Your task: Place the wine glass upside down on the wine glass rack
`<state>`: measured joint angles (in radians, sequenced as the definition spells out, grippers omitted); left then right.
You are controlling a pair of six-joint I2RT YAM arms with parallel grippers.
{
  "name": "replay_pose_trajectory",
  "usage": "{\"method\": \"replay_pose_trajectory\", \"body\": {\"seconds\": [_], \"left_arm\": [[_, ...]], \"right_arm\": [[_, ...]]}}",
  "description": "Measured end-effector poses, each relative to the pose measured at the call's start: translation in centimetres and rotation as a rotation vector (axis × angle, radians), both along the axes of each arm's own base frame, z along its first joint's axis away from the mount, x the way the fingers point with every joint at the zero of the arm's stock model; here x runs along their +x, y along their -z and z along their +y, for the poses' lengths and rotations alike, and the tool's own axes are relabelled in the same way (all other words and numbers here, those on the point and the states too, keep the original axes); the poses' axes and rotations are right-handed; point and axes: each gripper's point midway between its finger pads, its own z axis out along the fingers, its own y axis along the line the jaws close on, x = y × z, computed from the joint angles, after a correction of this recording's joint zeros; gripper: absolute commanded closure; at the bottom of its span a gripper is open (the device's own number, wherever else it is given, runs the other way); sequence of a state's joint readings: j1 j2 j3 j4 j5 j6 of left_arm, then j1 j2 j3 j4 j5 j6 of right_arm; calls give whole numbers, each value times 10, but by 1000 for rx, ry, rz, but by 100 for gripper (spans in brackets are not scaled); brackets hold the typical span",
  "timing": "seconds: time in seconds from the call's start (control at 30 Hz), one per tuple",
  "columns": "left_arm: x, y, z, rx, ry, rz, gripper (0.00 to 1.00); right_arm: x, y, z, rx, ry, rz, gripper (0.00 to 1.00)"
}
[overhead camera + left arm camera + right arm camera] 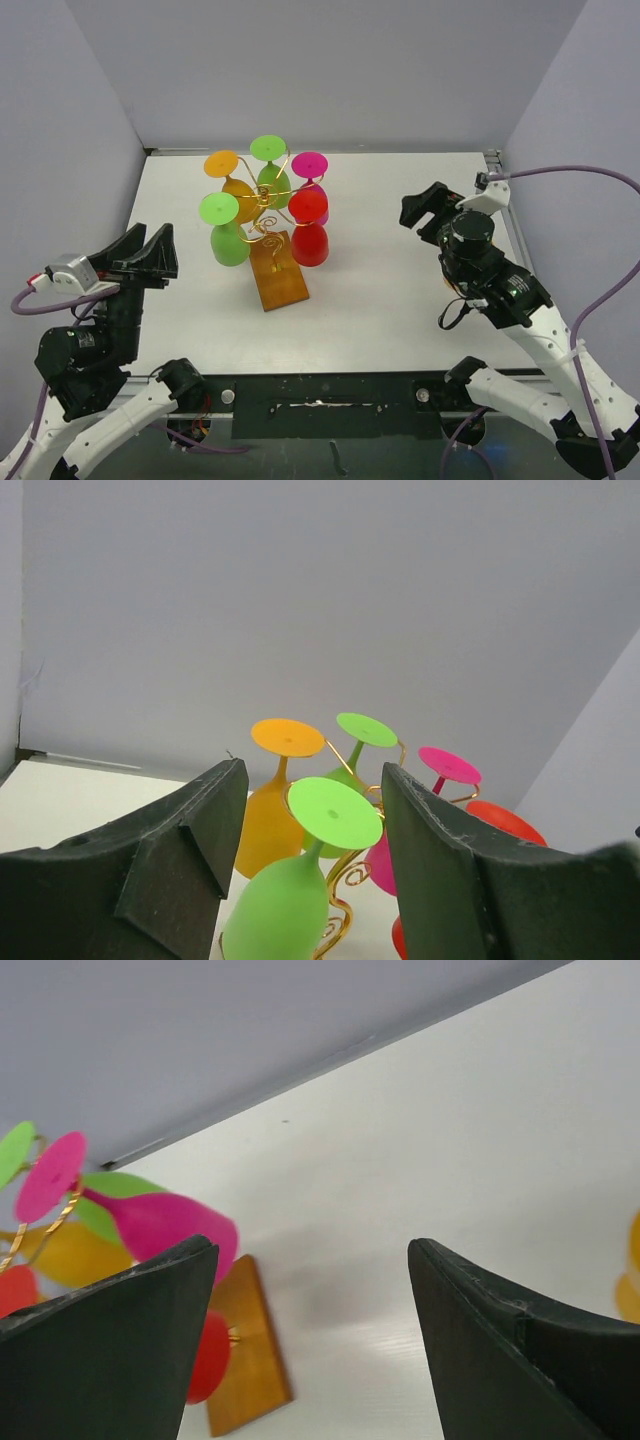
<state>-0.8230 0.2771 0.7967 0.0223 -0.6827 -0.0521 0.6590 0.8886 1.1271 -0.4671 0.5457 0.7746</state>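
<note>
- Two grippers, left gripper point(147, 250) & right gripper point(430, 212): jaws apart, nothing held.
- Five coloured wine glasses point(228, 243) hang bowl-down on thin gold wire rack point(282, 285) w/ brown wooden base, between them, touching neither.
- Risk: a gripper swinging near could knock the light rack, so glasses slip off.

Rack point(266, 228) gold, base point(280, 276) brown. Orange glass point(238, 194), green glasses point(230, 243), magenta glass point(311, 165), red glass point(311, 244). My fingers point(150, 880) black.

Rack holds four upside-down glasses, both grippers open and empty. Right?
Five, not four; top external view shows orange glass, rear green glass, front green glass, pink glass, red glass, upside down on the rack. Open, empty: left gripper, right gripper.
</note>
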Motion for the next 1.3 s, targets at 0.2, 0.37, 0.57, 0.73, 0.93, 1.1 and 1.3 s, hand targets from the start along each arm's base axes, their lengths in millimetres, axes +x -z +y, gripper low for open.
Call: {"method": "replay_pose_trajectory", "body": {"seconds": [0.2,0.37,0.57,0.73,0.93,1.1,1.3], "left_arm": [[-3,8,-11,95,59,30,38],[-3,18,-20,159,98,50,38],[-3,18,-26,180,118,46,38],[-1,16,-34,196,143,45,38],[0,11,-40,198,162,35,38],[-1,10,-41,194,169,31,38],[-3,3,-44,176,194,19,38]], "right_arm": [[1,35,-54,-176,152,97,29],[-1,67,-94,-263,258,220,38],[-3,112,-134,-313,326,392,46],[-2,151,-151,-302,291,519,53],[2,180,-141,-294,182,594,63],[6,182,-138,-304,152,595,71],[11,189,-140,-325,137,611,81]]}}
